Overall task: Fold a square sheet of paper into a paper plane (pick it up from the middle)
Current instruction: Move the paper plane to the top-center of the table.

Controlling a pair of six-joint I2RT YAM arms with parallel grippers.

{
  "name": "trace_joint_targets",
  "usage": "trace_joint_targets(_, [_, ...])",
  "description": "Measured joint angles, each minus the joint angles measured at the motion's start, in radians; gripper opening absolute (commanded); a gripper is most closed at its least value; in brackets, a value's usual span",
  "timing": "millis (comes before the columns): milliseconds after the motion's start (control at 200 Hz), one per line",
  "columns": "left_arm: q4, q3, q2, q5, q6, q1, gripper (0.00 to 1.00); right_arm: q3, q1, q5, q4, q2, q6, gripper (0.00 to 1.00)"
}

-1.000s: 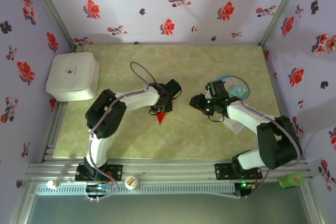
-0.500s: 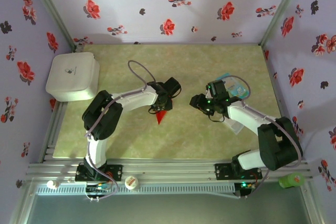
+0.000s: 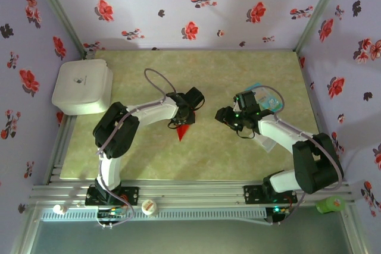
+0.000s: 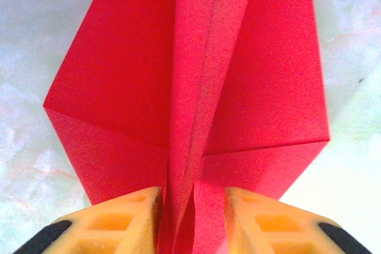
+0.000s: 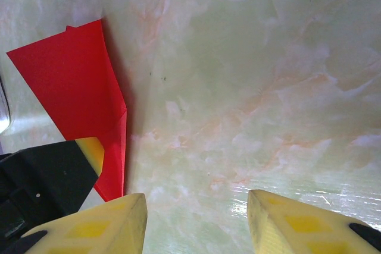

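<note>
Folding done: seeing the paper plane already looking like a pointed dart, with slanted wing folds and a raised fold running down the middle.
Folding left: guessing not much, maybe only pressing the creases flat and opening the wings.
Plane spot: lying near the middle of the counter, between the two arms and right under the left hand, with a red point sticking out toward the near edge.
Left hand: part open around the raised middle fold of the plane, with its two yellow fingers on either side, not yet closed on it.
Right hand: hanging about half open, gripping nothing, sitting a little apart from the plane on its right side.
Top view: showing both arms, the whole counter and a blue-and-white packet lying by the right arm, but giving just a small red bit of the plane, with folds too small to tell.
Left wrist view: showing the folds up close, the middle ridge going straight in between the fingers.
Right wrist view: showing bare counter between the right hand's fingers, and the plane off to the left with a left-hand finger over it.
</note>
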Motion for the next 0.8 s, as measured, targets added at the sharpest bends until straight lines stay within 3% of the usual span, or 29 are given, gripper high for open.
trace_joint_targets(385, [0.031, -0.031, 0.016, 0.004, 0.011, 0.01, 0.25, 0.0, 0.0, -0.001, 0.0, 0.0, 0.0, 0.49])
trace_joint_targets(800, [0.05, -0.037, 0.029, 0.019, -0.009, 0.016, 0.29, 0.0, 0.0, -0.002, 0.001, 0.0, 0.0, 0.5])
